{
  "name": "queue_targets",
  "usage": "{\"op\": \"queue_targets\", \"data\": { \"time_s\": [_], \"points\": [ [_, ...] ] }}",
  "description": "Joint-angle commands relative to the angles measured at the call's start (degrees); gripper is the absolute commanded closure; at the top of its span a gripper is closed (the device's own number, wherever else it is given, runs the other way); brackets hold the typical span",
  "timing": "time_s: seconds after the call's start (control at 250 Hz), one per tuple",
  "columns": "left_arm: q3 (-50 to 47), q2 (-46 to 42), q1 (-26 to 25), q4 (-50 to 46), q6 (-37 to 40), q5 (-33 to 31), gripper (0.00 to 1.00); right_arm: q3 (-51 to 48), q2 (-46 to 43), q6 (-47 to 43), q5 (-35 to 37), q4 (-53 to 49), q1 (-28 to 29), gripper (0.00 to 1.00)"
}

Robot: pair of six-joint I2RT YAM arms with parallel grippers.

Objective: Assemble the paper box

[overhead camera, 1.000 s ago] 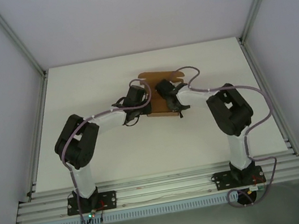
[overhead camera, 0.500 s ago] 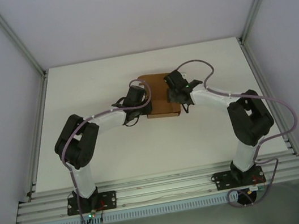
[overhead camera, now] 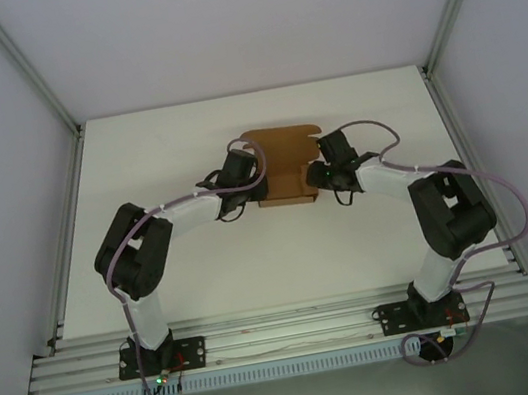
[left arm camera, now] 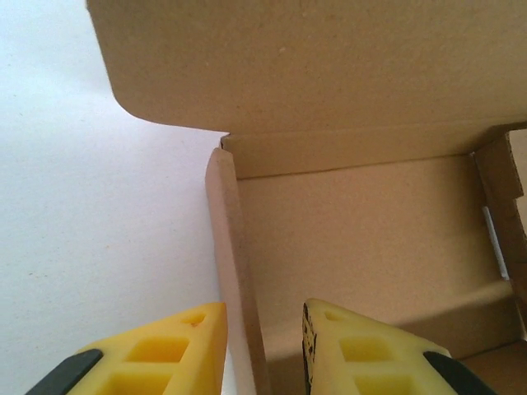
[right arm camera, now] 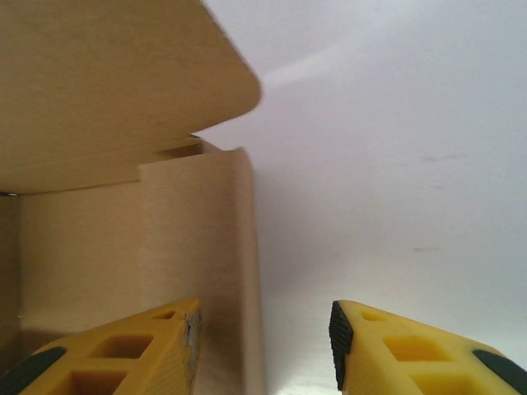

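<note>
The left gripper (left arm camera: 263, 321) stands partly open astride the left wall of the plain brown thin-cardboard paper box (overhead camera: 284, 164), with one yellow finger (left arm camera: 165, 350) outside over the white table (overhead camera: 156, 155) and the other inside. The box sits at the table's far middle, its lid flap (overhead camera: 279, 136) open on the far side. The right gripper (right arm camera: 263, 321) is open across the box's right wall, clamping nothing.
</note>
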Motion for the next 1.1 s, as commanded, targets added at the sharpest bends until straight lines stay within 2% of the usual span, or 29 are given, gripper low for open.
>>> {"op": "queue_targets", "data": {
  "time_s": [0.0,0.284,0.372,0.504,0.608,0.783,0.875,0.939,1.095],
  "points": [
    [3.1,1.4,-0.3,-3.2,1.3,-4.0,0.69,0.3,2.1,0.9,-3.2,3.3,-0.1,0.58],
    [8.7,8.8,-1.6,-8.2,2.1,-8.1,0.71,0.4,2.9,0.2,-1.3,1.8,-0.1,0.59],
    [10.1,10.1,-1.9,-9.8,1.9,-10.3,0.79,0.3,2.9,0.2,-1.2,2.2,0.0,0.61],
    [11.0,9.8,-3.2,-10.4,1.4,-15.4,1.00,-0.4,1.9,0.6,-1.4,3.7,0.0,0.61],
    [10.8,6.6,-5.4,-10.6,0.5,-24.9,1.00,-3.2,-2.4,-0.3,-3.5,6.9,-0.1,0.60],
    [8.1,-1.4,-6.8,-9.1,-1.8,-33.7,1.00,-11.6,-16.8,-3.1,-5.4,15.1,-0.9,0.42],
    [5.6,-5.5,-7.6,-6.9,-1.6,-36.3,1.00,-16.8,-24.3,-2.8,-7.9,20.8,-2.7,0.41],
    [3.8,-8.0,-8.3,-4.7,-0.6,-37.7,1.00,-19.8,-28.2,-2.7,-11.5,25.2,-4.4,0.46],
    [2.6,-11.3,-9.4,-3.6,1.0,-38.7,1.00,-21.2,-30.9,-2.8,-23.5,31.9,-7.7,0.53]
  ]
}}
